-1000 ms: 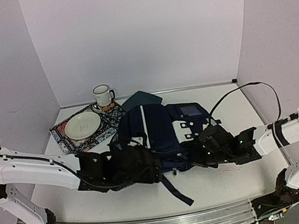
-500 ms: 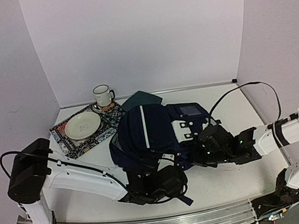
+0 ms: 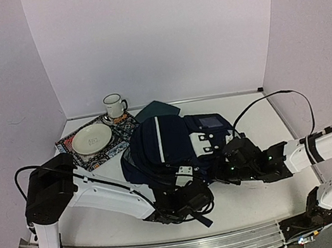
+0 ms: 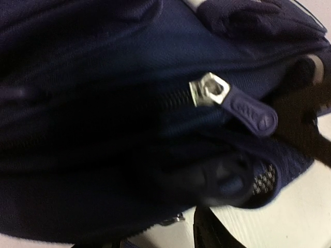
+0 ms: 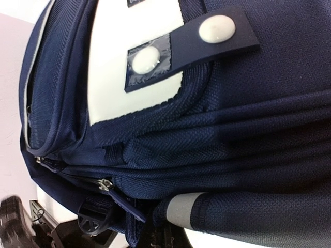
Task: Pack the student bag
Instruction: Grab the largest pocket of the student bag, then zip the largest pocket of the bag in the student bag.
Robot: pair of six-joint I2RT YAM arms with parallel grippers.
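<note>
The student bag [image 3: 162, 145], navy with a thin white stripe, lies in the middle of the table. My left gripper [image 3: 189, 198] is pressed against its near edge. The left wrist view is filled with bag fabric [image 4: 103, 62], a metal zipper slider [image 4: 207, 89] and its navy pull tab [image 4: 251, 112]. The dark fingertips show at the bottom edge, one of them against the white table. My right gripper [image 3: 224, 171] is at the bag's right side. In the right wrist view its jaws [image 5: 165, 235] are closed on a fold of the bag [image 5: 232, 129] by a grey strip [image 5: 181, 209].
A cream plate [image 3: 91, 138] lies on a patterned mat [image 3: 68, 155] at the back left, with a white mug [image 3: 113, 106] behind it. A dark teal square [image 3: 157, 109] lies behind the bag. A bag strap [image 3: 198, 216] trails toward the near edge.
My left arm swung from the bag's left side down and round to its near edge and now presses in there. The right arm has hardly moved.
</note>
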